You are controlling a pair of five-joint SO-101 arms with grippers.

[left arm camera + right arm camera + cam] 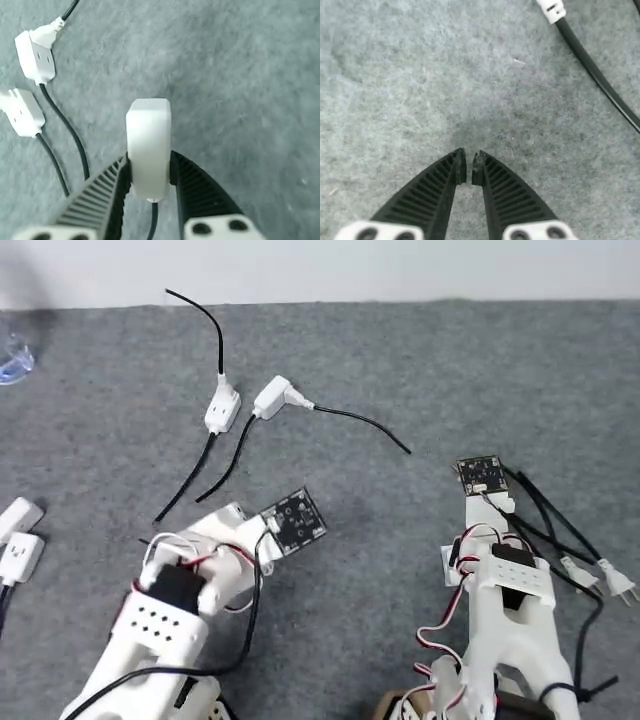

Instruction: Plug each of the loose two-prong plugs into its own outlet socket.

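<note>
Grey carpet (400,360), left hand (148,162) gripping white corded block (148,135), right hand (469,164) closed

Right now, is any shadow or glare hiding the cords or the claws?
High view: even light, no glare, black cords plain on the carpet. Left wrist view: the white connector in the left claw is bright but not washed out. Right wrist view: a shadow lies on the carpet beyond the shut right claw, hiding nothing.

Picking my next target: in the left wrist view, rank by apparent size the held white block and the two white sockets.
1. The held white block, largest, though nearest the camera.
2. Tied: one socket and the other socket look alike; not ranked.
</note>
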